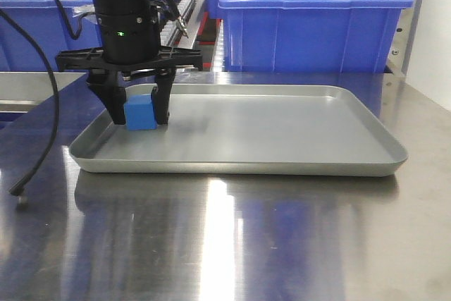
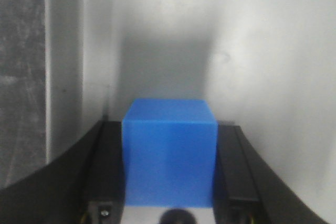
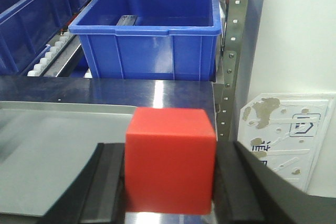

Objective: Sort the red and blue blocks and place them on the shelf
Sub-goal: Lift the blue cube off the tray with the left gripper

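Note:
The blue block (image 1: 139, 111) sits low over the left end of the grey tray (image 1: 282, 167), and my left gripper (image 1: 141, 123) is shut on it from above. The left wrist view shows the blue block (image 2: 169, 153) filling the gap of the left gripper (image 2: 168, 125), with the tray floor (image 2: 252, 51) right behind it. My right gripper (image 3: 171, 147) is shut on the red block (image 3: 170, 161). It hangs over the tabletop at the tray's (image 3: 52, 145) right end and faces the shelf (image 3: 231, 51). The front view does not show the right gripper.
A big blue bin (image 1: 310, 26) stands on the shelf's roller tracks (image 1: 187, 15) behind the tray, and another bin (image 1: 35, 26) is at the left. A black cable (image 1: 42, 139) trails over the steel tabletop (image 1: 232, 244). A white panel (image 3: 286, 135) lies to the shelf upright's right.

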